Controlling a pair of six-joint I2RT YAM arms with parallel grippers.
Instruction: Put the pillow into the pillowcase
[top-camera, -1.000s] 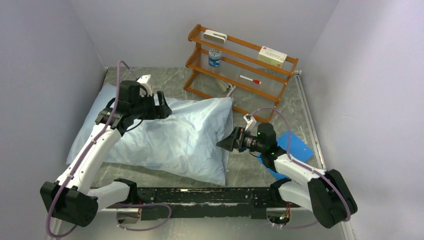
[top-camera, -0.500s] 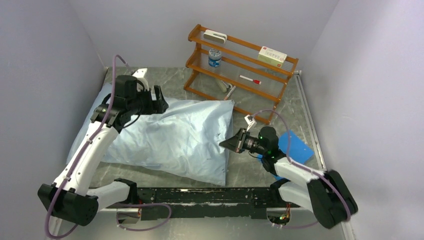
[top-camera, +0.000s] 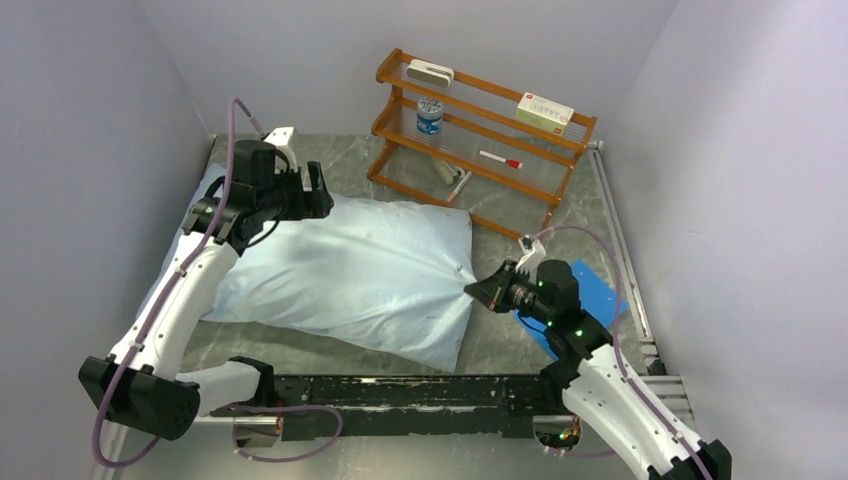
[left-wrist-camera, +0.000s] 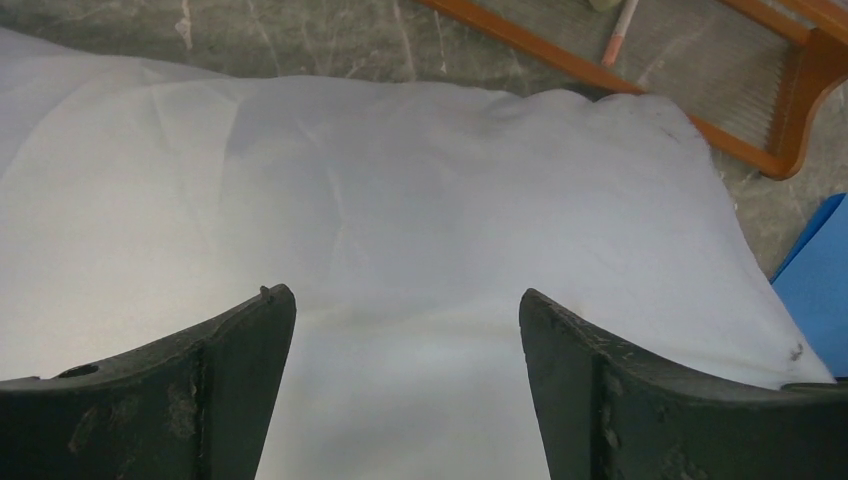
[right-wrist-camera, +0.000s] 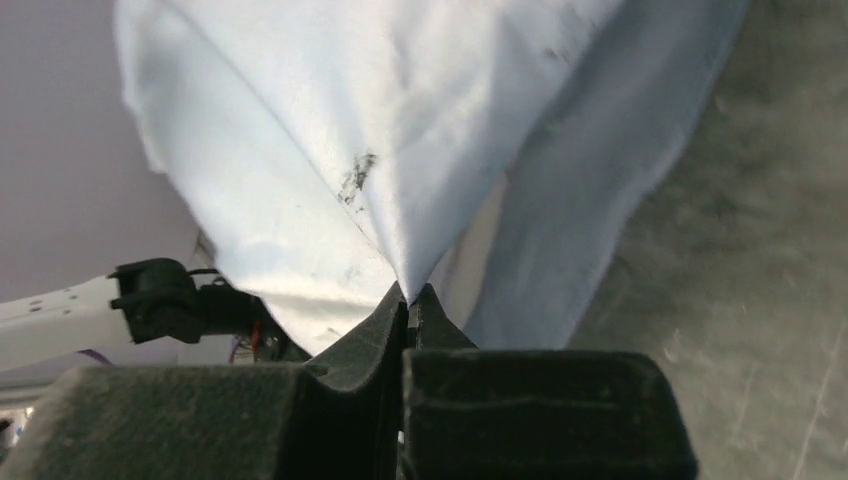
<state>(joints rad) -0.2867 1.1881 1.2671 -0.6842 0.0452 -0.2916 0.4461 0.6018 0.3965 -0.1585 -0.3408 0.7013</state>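
Now, pillowcase (top-camera: 350, 280) bulging plump, right fingers (right-wrist-camera: 350, 345) pinching its edge, left fingers (left-wrist-camera: 235, 340) spread wide above it.

Pale-blue pillowcase (top-camera: 350, 275) lies plump at centre-left, lengthwise left to right, right edge drawn to a point.

No writing can be read anywhere in these views. The white box (top-camera: 545, 110) on the top shelf of the wooden rack (top-camera: 381, 118) carries a red mark at one end and lines of print, all too small to make out. The round tub (top-camera: 430, 115) one shelf down has a blue-and-white label whose lettering is just as illegible.
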